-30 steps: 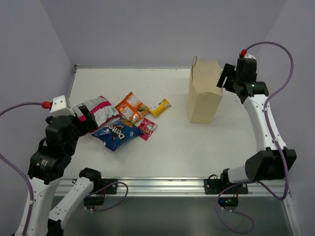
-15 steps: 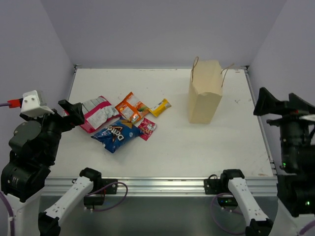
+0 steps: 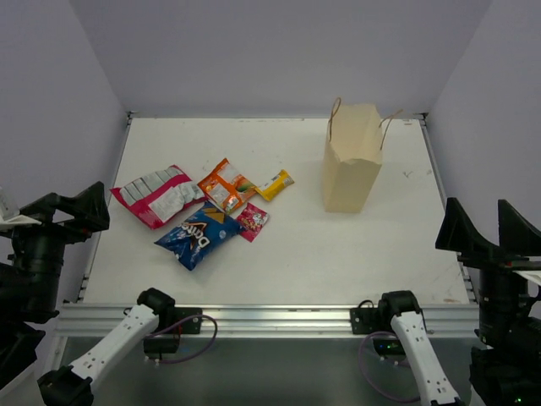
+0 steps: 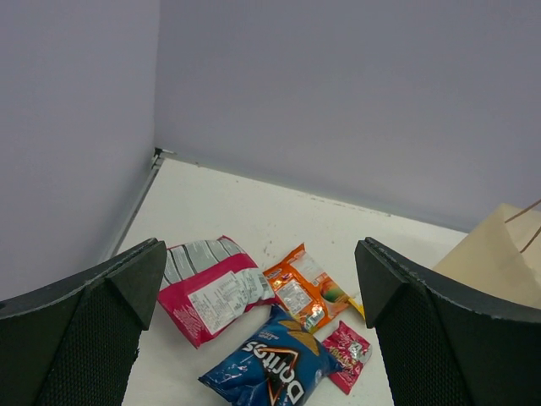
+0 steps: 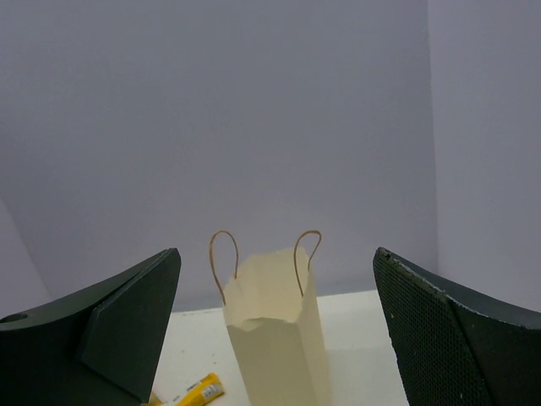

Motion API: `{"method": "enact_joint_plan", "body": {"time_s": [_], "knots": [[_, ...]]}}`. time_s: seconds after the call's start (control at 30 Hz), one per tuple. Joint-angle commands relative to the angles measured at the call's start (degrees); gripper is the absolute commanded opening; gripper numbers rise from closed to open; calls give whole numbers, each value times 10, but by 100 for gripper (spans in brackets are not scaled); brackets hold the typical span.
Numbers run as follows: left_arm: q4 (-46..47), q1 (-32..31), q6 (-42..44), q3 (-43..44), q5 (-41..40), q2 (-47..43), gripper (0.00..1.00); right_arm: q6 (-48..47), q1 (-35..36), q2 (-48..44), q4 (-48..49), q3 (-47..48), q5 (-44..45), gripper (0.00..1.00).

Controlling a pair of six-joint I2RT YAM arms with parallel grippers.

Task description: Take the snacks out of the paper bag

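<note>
The tan paper bag (image 3: 350,167) stands upright at the back right of the table, its two loop handles up; it also shows in the right wrist view (image 5: 275,338). Five snacks lie on the table left of it: the pink-and-silver bag (image 3: 156,194), the blue Doritos bag (image 3: 197,237), the orange packet (image 3: 223,184), the yellow bar wrapper (image 3: 275,183) and the small red-pink packet (image 3: 252,220). My left gripper (image 3: 74,214) is open and empty, off the table's left front. My right gripper (image 3: 489,230) is open and empty, off the right front.
Grey walls close the table at the back and both sides. A metal rail (image 3: 270,317) runs along the front edge with both arm bases on it.
Both arms have pulled back from the table towards the near corners. The right gripper has left the paper bag; the left has left the pink-and-silver bag. The bag and snacks rest.
</note>
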Motion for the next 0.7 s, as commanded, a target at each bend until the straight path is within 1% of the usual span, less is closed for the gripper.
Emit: {"method": "enact_joint_plan", "body": {"time_s": [0.0,0.23,0.4,0.67], "knots": [[1,-5,30,7,-30,-5,100,-27,11,-12,34,-9,6,99],[14,-5,31,-15,-45,-5,100,-38,26,-14,33,-22,5,99],[22,-5,31,-32,-39,2,100,-41,30,-24,37,-34,5,99],[30,-5,24,-60,-38,2,100,-42,34,-17,37,-28,-1,99]]}}
